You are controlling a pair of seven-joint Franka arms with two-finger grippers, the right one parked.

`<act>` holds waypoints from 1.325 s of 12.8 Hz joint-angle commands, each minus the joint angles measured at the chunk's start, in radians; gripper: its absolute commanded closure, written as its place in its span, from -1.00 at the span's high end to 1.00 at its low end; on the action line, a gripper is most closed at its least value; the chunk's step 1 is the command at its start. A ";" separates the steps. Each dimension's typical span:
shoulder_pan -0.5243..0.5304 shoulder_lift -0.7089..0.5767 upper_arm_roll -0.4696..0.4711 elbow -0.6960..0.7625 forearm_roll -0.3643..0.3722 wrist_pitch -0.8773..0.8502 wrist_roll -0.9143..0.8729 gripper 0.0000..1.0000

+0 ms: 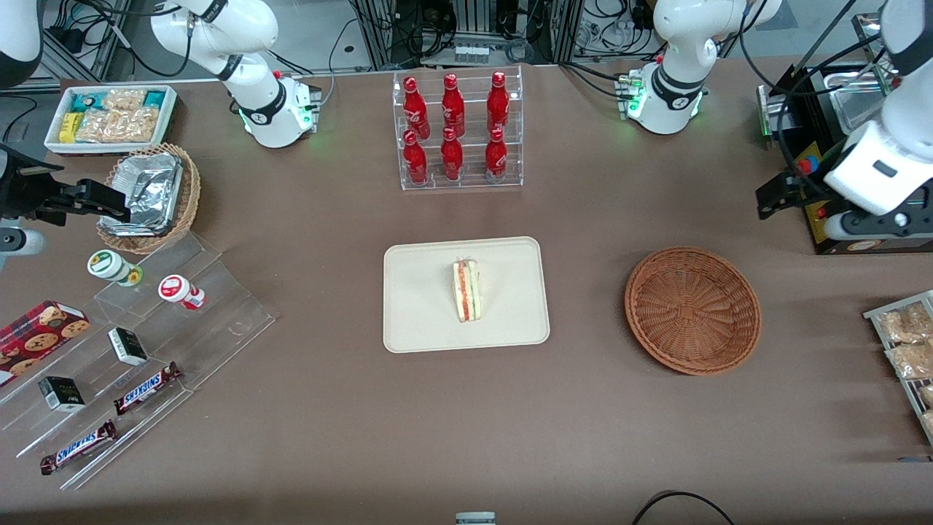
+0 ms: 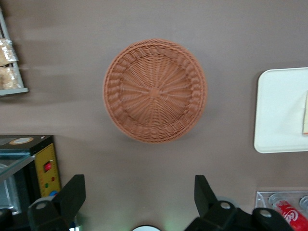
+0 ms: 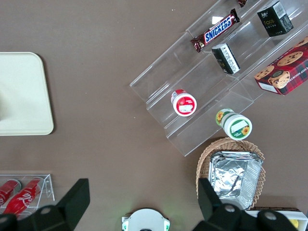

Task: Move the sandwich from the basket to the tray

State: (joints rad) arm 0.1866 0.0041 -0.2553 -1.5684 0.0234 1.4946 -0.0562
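Note:
The sandwich [image 1: 466, 290], a pale wedge with red, orange and green layers, lies on the cream tray [image 1: 415, 306] in the middle of the table. The reddish-brown wicker basket [image 1: 692, 310] beside the tray, toward the working arm's end, holds nothing. My gripper [image 1: 767, 200] hangs well above the table, farther from the front camera than the basket and apart from it. In the left wrist view the gripper [image 2: 139, 192] is open with bare table between its fingers, and the basket [image 2: 155, 90], the tray's rim [image 2: 279, 110] and a sliver of the sandwich [image 2: 305, 113] show.
A clear rack of red bottles [image 1: 458, 131] stands farther back than the tray. A black machine [image 1: 838, 146] and a rack of snack packets [image 1: 907, 350] sit at the working arm's end. Acrylic steps with snacks [image 1: 146, 343] and a tan foil basket [image 1: 153, 197] lie toward the parked arm's end.

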 commanded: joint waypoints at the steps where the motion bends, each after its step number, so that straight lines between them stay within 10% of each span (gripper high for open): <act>1: -0.125 -0.023 0.207 -0.006 -0.057 -0.007 0.114 0.99; 17: -0.184 0.033 0.294 0.108 0.001 -0.022 0.113 0.99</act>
